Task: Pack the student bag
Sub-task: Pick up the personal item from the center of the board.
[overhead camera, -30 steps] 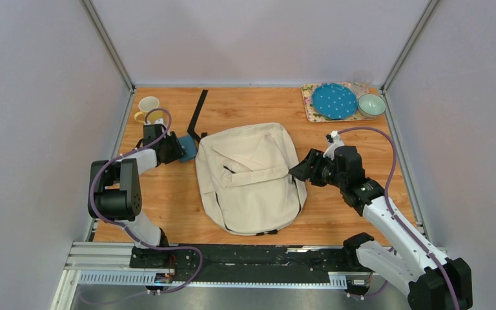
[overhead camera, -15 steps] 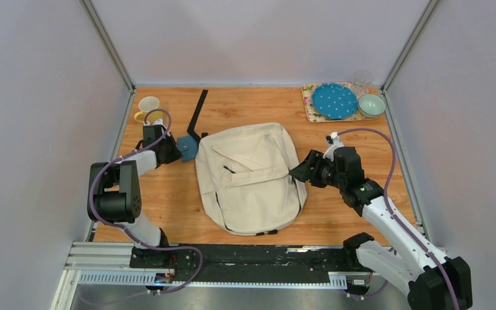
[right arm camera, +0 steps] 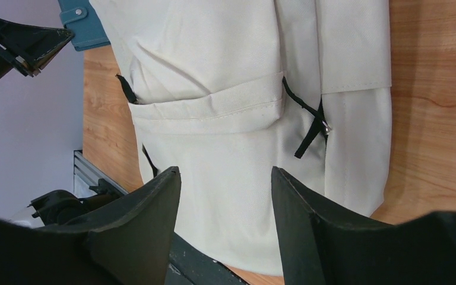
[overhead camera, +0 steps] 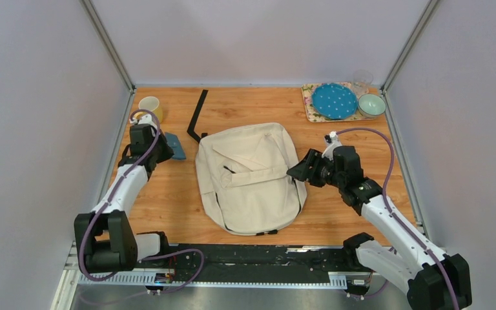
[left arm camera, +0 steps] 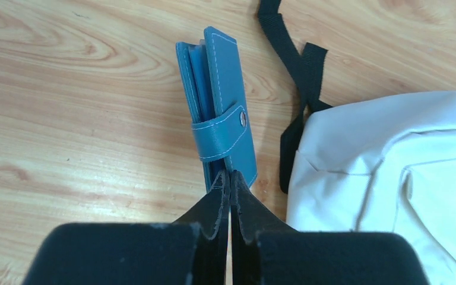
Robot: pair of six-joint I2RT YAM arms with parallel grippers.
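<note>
The student bag (overhead camera: 252,177) is a cream backpack lying flat mid-table, with a black strap (overhead camera: 198,115) trailing to the back left. A blue wallet (overhead camera: 175,146) with a snap tab is just left of the bag. My left gripper (overhead camera: 160,148) is shut, its tips pinched on the wallet's near end (left arm camera: 219,113); the bag's corner (left arm camera: 392,154) shows at the right of the left wrist view. My right gripper (overhead camera: 300,169) is open and empty at the bag's right edge. In the right wrist view it (right arm camera: 225,172) hovers over the bag's front pocket (right arm camera: 214,113), near a black zipper pull (right arm camera: 310,130).
A yellow mug (overhead camera: 150,105) stands at the back left. A patterned tray (overhead camera: 311,106) at the back right holds a blue dotted plate (overhead camera: 334,101), a green bowl (overhead camera: 371,104) and a glass (overhead camera: 362,79). Grey walls enclose the table.
My left arm has stretched out and its gripper has shut and risen, lifting the blue wallet beside the bag. The right gripper has barely moved.
</note>
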